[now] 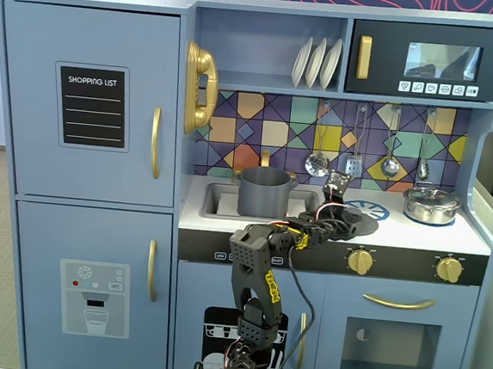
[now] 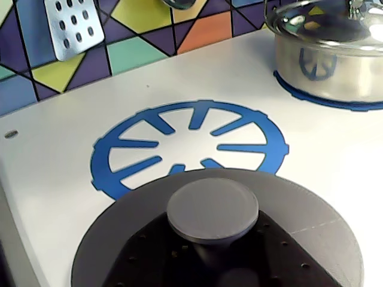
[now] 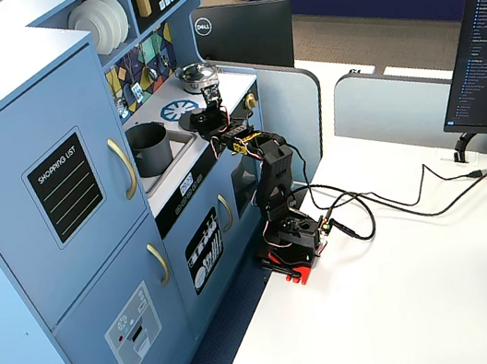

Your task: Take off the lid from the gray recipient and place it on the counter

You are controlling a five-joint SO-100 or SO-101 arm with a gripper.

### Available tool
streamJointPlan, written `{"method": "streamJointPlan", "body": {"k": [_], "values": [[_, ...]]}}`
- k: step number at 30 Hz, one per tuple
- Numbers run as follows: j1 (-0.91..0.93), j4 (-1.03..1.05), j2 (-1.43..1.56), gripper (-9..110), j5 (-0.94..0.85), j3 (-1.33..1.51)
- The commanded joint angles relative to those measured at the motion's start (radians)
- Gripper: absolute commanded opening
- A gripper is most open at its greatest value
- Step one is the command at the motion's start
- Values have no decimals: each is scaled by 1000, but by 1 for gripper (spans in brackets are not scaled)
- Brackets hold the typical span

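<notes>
Lid [image 2: 221, 239] off the gray pot [image 1: 264, 192] already — resting flat on the counter [image 2: 54, 197], or held just above it; cannot tell which. Sits at the near edge of the blue burner print [image 2: 188, 146], covering part of the ring. Pot open in the sink, well apart from the lid.

Gripper [image 1: 335, 211] over the lid in a fixed view, fingers hidden behind the wrist and the dark disc. Jaws apart or clamped on the knob [image 2: 212, 209]: cannot tell.

Risks from here, as a guess: if not quite down, an early release could let the lid drop and rock or skate toward the counter's front edge. If pulled back while a finger catches the knob, the lid could drag along or tip. Silver pot [image 2: 329, 54] near enough to be bumped by a wide swing.

Hard to read: lid's near rim cut off at the bottom of the wrist view; contact with the counter unseen; lid tiny in the other fixed view.
</notes>
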Motion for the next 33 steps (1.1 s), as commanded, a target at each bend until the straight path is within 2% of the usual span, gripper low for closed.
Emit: {"method": "streamJointPlan", "body": {"k": [1,3,6,9,12,18,21,26,28,30,33], "values": [[8,-63,-20,0,-15,-43],[8,-71,-25,1,-12,-41],[18,-77,-9,19,18,-29],[34,-77,20,28,17,-14],[49,-52,72,31,12,-8],[49,86,275,29,18,-15],[14,279,445,22,34,-15],[-117,874,781,0,92,-26],[-201,1071,891,0,150,-23],[-296,1226,979,0,133,11],[-410,1367,1088,0,101,106]]}}
